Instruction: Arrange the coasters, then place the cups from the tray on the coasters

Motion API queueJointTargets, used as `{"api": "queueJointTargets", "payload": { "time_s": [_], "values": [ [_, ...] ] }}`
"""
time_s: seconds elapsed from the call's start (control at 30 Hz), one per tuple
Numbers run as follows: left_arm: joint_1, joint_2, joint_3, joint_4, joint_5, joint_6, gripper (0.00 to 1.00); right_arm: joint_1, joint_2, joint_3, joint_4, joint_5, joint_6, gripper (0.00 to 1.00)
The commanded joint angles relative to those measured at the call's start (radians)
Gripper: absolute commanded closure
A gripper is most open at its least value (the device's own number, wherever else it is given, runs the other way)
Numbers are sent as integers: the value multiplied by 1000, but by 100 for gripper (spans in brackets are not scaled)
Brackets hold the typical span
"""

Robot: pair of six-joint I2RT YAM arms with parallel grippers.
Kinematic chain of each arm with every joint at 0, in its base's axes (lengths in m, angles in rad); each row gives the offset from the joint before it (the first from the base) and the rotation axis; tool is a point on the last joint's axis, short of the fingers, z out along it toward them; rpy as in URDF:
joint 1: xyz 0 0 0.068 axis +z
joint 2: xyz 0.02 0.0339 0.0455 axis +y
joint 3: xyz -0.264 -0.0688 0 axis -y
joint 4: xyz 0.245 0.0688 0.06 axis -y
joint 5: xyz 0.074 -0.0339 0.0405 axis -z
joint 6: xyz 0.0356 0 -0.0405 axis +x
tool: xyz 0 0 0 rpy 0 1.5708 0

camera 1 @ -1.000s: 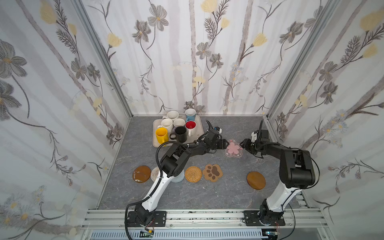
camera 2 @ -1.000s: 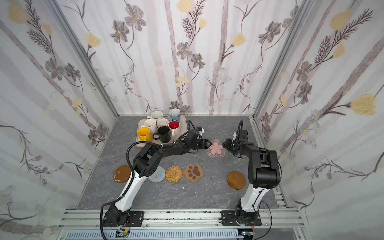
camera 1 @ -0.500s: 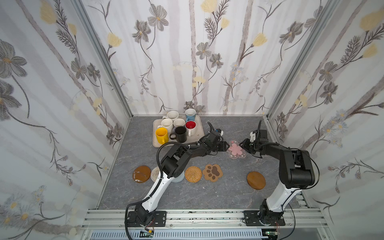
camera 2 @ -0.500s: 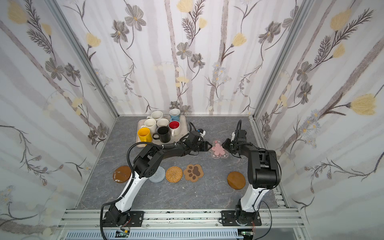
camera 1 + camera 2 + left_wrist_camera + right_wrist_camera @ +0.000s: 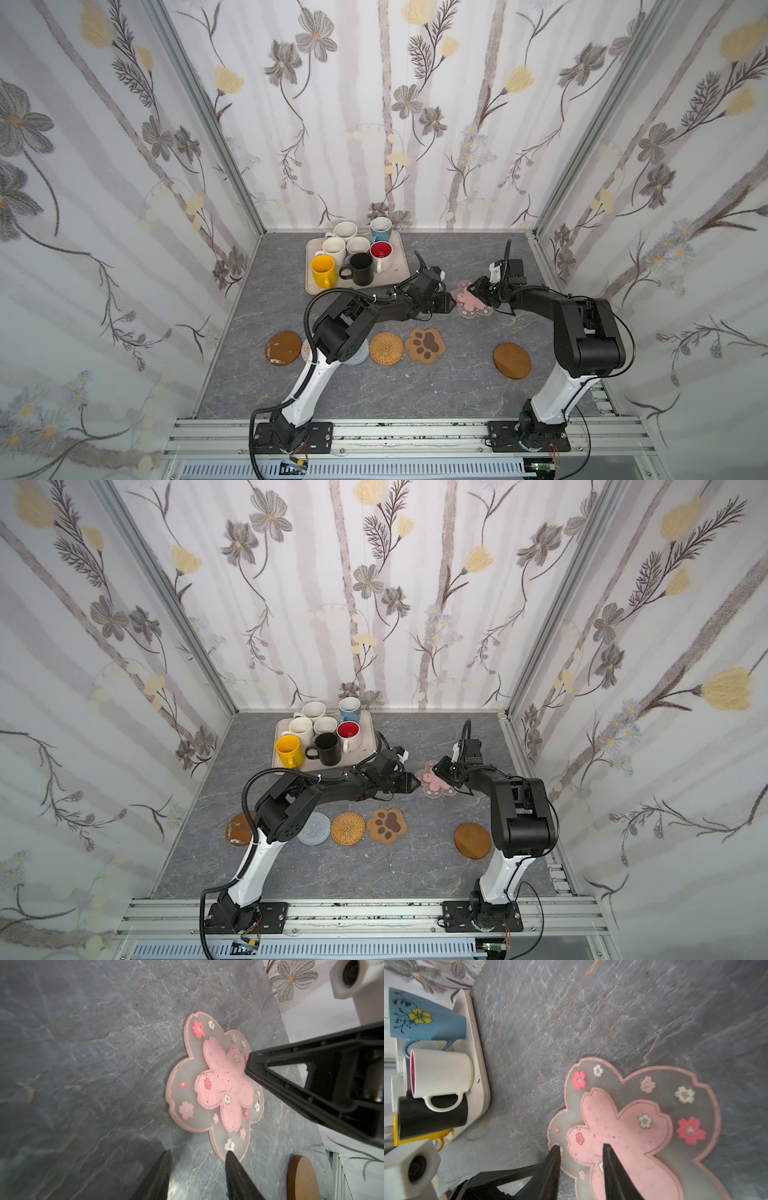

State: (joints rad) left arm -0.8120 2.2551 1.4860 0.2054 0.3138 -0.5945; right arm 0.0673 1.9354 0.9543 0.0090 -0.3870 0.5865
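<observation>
Seven cups (image 5: 357, 246) stand upright and crowded on the tray (image 5: 397, 266) at the back of the grey table (image 5: 374, 386). The yellow mug (image 5: 323, 271), black mug (image 5: 360, 268) and red-lined mug (image 5: 381, 253) are along its near side, and the light blue mug (image 5: 380, 228) is at the far corner. The pink blossom coaster (image 5: 478, 309) lies on the table right of the tray, well apart from the others, with both arms meeting over it. The left gripper (image 5: 451, 300) sits low at its near-left rim. In the left wrist view its jaws are parted over bare table, grasping nothing, with one fingertip (image 5: 229, 1155) at the edge of a coaster lobe. The right gripper (image 5: 473, 291) comes in from the opposite side. Its wrist view shows the jaws apart, with the tips set down on the coaster's face, one near a lobe edge and one on the pink centre. Nothing is clamped between them. Whether they press or only touch, cannot tell. Front row, left to right in both top views: wooden disc (image 5: 283, 348), crochet coaster (image 5: 314, 828) partly under the left arm, then rattan coaster (image 5: 386, 348) just beside the paw coaster (image 5: 426, 344). A second wooden disc (image 5: 512, 360) lies well apart, near the right arm's base.
</observation>
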Motion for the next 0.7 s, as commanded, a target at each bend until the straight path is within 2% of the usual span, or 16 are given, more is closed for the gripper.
{"api": "queueJointTargets", "payload": {
  "time_s": [0.0,0.2,0.67],
  "values": [
    [0,-86,-47,16,-56,15,54,20,-22,-27,38,9,14,64],
    [1,-229,-126,17,-83,25,54,43,-45,-68,20,43,-5,64],
    [0,-463,-296,17,-162,44,53,109,-75,-146,14,97,-15,65]
  ]
}}
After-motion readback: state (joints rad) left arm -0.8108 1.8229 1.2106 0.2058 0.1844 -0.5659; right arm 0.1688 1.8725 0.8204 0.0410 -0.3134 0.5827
